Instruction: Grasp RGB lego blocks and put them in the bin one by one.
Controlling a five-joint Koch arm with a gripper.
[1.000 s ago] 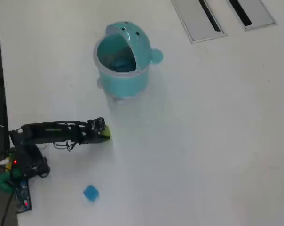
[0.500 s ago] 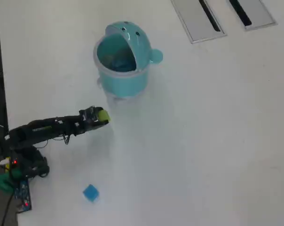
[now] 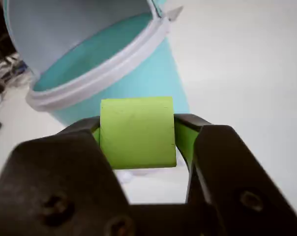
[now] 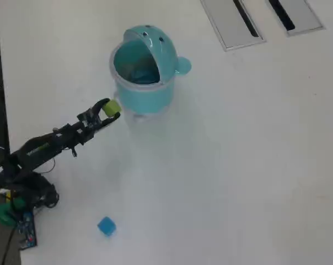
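In the overhead view I see my black arm (image 4: 45,146) starting at the lower left of the frame and reaching up and to the right. At its tip, the black claw (image 4: 107,109) is pinching the small yellow-green plastic block (image 4: 110,107). The block sits right between the two jaws, left of the middle of the frame, just beside the lower left side of the round teal plastic whale bin (image 4: 145,70). From above I cannot tell if the block touches the bin.

Lower down in that view, near the bottom edge, the small bright blue plastic block (image 4: 106,226) lies on the white table (image 4: 243,165), well apart from the claw.

The bin stands in the upper middle, lid tipped open to the upper right, with two dark eyes on it.

In the wrist view the claw (image 3: 137,135) fills the bottom of the frame. One dark jaw presses the block (image 3: 137,132) from the left and the other from the right. The bin (image 3: 109,73) leans across the upper left, close behind the block, with its pale rim above it.
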